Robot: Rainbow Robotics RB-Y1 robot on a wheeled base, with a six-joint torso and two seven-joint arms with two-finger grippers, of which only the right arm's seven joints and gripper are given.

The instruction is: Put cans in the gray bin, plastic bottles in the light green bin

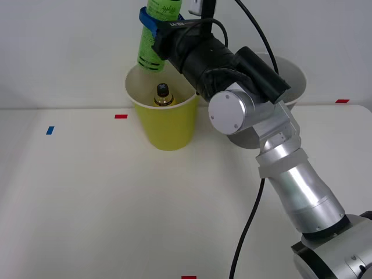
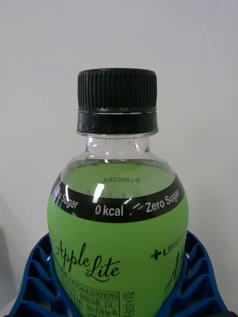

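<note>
above the light green bin (image 1: 168, 131) your right gripper (image 1: 152, 24) holds the green bottle (image 1: 156, 35), its blue ribbed fingers (image 2: 34, 282) closed around the body of the bottle on both sides. the relation that matters for you is this: the bottle's lower end hangs just over the back rim of that bin, toward its left part, and the long axis stands nearly upright, only a little tilted. so the opening is directly under it, and i judge that a release needs a small shift toward the bin's middle or none at all. the amber bottle (image 1: 163, 95) already stands inside this bin, black cap up. the gray bin (image 1: 293, 81) is just beside, to the right, partly hidden behind the arm.

on the label you can read "apple lite", "0 kcal", "zero sugar", and the brand "lingtea" with a plus sign.
</note>
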